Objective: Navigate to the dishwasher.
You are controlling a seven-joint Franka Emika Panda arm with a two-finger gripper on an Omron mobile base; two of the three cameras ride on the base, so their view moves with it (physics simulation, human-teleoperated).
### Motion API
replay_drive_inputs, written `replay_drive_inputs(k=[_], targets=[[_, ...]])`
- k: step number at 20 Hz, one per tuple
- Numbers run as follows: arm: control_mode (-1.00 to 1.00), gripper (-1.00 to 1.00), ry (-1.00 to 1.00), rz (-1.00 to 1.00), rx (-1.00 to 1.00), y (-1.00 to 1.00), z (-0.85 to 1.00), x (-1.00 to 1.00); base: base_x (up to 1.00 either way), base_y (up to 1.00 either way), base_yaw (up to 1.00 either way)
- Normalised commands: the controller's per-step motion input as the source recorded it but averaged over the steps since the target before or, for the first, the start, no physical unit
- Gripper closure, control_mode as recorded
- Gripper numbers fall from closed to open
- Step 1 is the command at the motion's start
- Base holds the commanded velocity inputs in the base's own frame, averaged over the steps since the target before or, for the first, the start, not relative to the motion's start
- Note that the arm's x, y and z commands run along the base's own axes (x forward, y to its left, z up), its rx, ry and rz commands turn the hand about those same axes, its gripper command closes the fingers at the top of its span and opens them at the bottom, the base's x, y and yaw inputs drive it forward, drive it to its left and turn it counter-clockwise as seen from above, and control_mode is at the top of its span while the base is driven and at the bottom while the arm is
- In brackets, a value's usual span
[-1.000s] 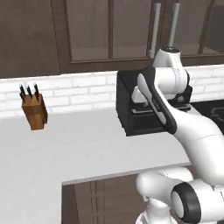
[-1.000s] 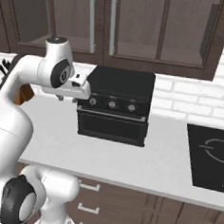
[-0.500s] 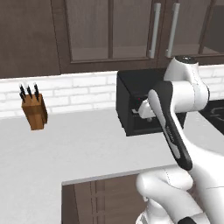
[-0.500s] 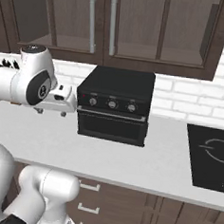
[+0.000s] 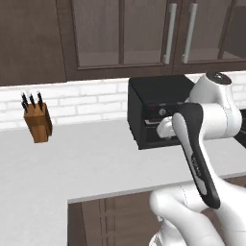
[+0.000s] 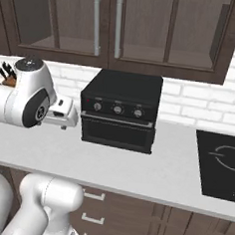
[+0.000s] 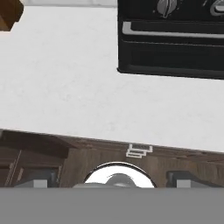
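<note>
Left base view: you had the base parked facing a white counter (image 5: pixel 96 163) with a knife block (image 5: pixel 37 122) at the left and a black countertop oven (image 5: pixel 158 113) against the white brick wall. The arm was folded in front of the oven. No dark grey panel with a bar handle lay here, so I could not tell you which way the dishwasher lay from the gripper.

Right base view: the gripper (image 6: pixel 64 116) sat just left of the oven, over the counter. A cooktop (image 6: pixel 220 165) lay at the right; glass-front cabinets (image 6: pixel 107 24) hung above.

Hand view: you saw the counter edge and brown drawer fronts (image 7: pixel 105 164) below. The finger tips were barely visible; whether they were spread or closed I cannot tell.
</note>
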Motion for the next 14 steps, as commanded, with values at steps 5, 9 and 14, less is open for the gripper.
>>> replay_drive_inputs(k=[5,9,14], targets=[[1.0,-1.0,0.0,0.0,0.0,0.0,0.0,0.0,-0.21,-0.86,-0.16],[1.0,-1.0,0.0,0.0,0.0,0.0,0.0,0.0,-0.02,-0.58,-0.8],[1.0,-1.0,0.0,0.0,0.0,0.0,0.0,0.0,0.0,0.0,-1.0]])
